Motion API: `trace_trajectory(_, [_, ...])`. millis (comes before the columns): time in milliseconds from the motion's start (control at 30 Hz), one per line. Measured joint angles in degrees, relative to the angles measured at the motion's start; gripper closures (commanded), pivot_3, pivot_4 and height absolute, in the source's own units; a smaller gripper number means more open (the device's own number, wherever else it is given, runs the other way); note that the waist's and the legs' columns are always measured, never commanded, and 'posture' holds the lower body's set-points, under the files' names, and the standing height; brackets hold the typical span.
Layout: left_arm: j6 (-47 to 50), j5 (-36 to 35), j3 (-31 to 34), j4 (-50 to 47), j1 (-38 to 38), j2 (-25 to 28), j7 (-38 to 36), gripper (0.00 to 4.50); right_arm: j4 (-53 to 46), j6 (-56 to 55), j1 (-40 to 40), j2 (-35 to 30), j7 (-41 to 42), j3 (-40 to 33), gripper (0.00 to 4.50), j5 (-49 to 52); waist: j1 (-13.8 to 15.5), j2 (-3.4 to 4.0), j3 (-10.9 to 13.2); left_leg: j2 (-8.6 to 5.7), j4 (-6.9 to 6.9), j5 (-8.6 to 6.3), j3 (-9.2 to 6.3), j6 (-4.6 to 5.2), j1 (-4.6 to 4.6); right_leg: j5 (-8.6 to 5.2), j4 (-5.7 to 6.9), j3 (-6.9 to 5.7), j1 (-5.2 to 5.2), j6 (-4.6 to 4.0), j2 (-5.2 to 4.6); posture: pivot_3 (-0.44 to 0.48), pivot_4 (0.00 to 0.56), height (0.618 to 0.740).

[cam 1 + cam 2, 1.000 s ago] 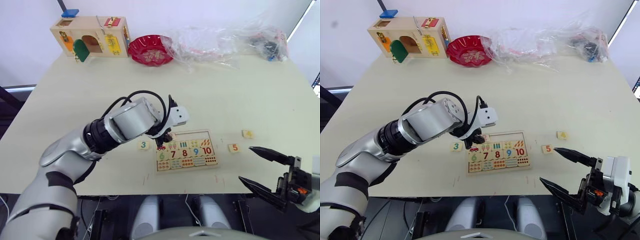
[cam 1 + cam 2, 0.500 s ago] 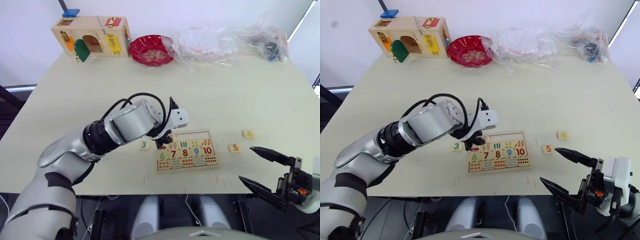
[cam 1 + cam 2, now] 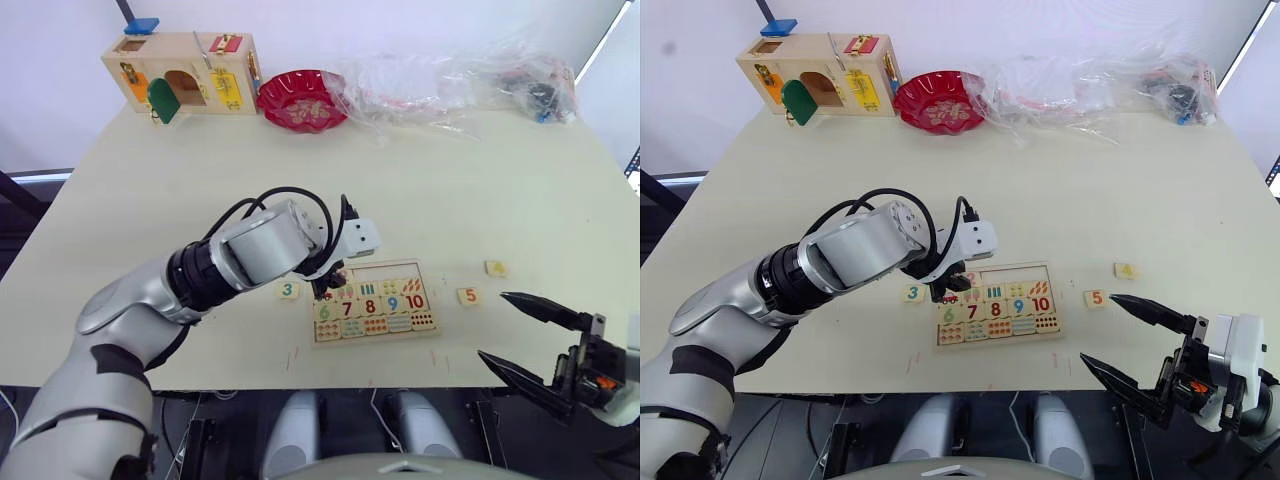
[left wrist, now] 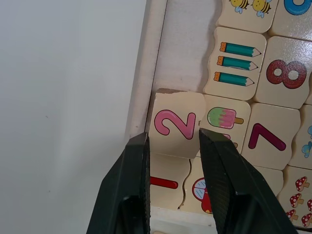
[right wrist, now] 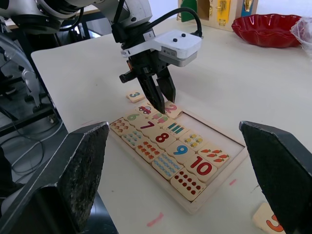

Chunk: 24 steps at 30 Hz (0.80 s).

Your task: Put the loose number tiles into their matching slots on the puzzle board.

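- Puzzle board (image 3: 375, 302): pale-wood tray with a raised rim, lying flat on the table (image 3: 420, 190) near its front edge, before the robot. Its lower rows are filled with coloured numbers 6, 7, 8, 9, 10 and counting pictures; most of its top row of matching slots (image 4: 187, 46) lies bare.
- Tile "2" (image 4: 175, 125): pink numeral on pale wood, lying in the top row at the board's left end, tilted, one edge overlapping the tile below it.
- Left gripper (image 4: 173, 146): poised above the board's left end, fingers parted to either side of tile "2"; whether they touch it cannot be told.
- Tile "1" (image 4: 163, 182): red numeral, seated in the slot next to tile "2", partly hidden by a finger.
- Right gripper (image 3: 1130, 335): fingers spread wide, holding nothing, off the table's front edge to the right of the board.
- Tile "3" (image 3: 288, 290): green numeral, loose on the table just beside the board's left rim.
- Tile "5" (image 3: 467, 296): red numeral, loose on the table near the board's right rim.
- Tile "4" (image 3: 495, 268): yellow numeral, loose, just beyond tile "5".
- Wooden latch box (image 3: 182, 71): at the table's far left.
- Red bowl (image 3: 301, 100): beside the box; contents too small to tell.
- Clear plastic bags (image 3: 450, 80): heaped along the far edge.
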Motion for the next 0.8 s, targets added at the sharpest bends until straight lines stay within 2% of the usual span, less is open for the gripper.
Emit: trace_trajectory(800, [-0.01,0.04,-0.05,0.04,0.0,-0.04,-0.02,3.52,-0.01,-0.53,0.07,0.37,-0.62,0.63,0.0,-0.93,0.0,0.0,0.0,0.0,0.0,0.0,0.0,0.0,0.0,0.0,0.0,0.0,0.0,0.0,0.0,0.0,0.15,0.74])
